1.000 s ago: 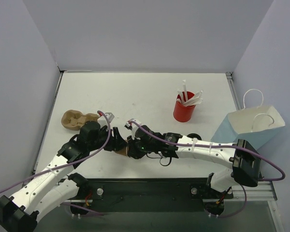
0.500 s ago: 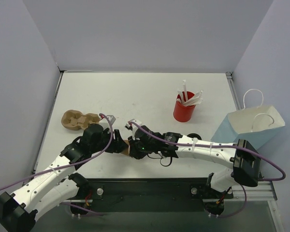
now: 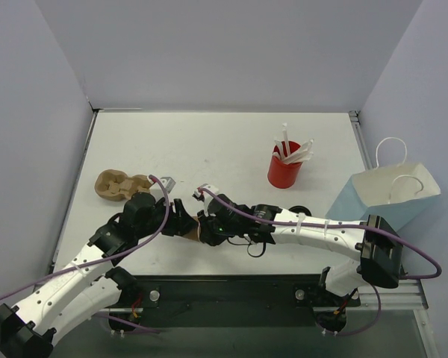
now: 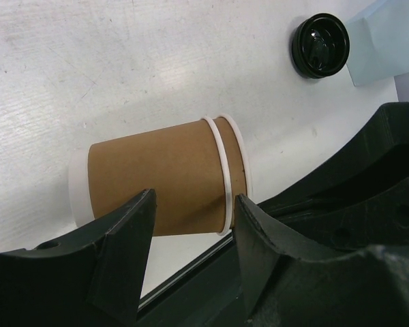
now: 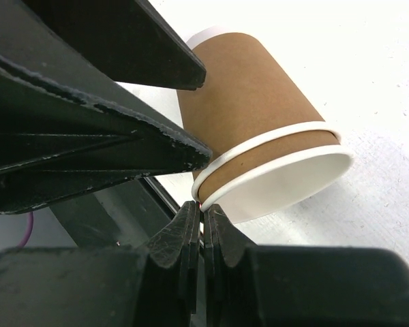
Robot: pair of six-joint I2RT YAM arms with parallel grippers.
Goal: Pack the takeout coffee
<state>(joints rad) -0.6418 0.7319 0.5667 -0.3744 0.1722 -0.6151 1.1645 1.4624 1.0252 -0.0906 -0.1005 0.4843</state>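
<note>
The tan cup (image 4: 163, 180) is held on its side above the table (image 3: 209, 142), with its open white mouth showing and two white rims close together. The black lid (image 4: 320, 45) is off and lies flat, well to the right of the cup. The blue bag (image 3: 392, 195) stands farther right. The left gripper (image 4: 194, 201) has its fingers apart, right at the cup's side, not clamped on it. The right gripper (image 5: 202, 208) is at the cup's rim, its fingers pressed together on the cup's thin wall.
</note>
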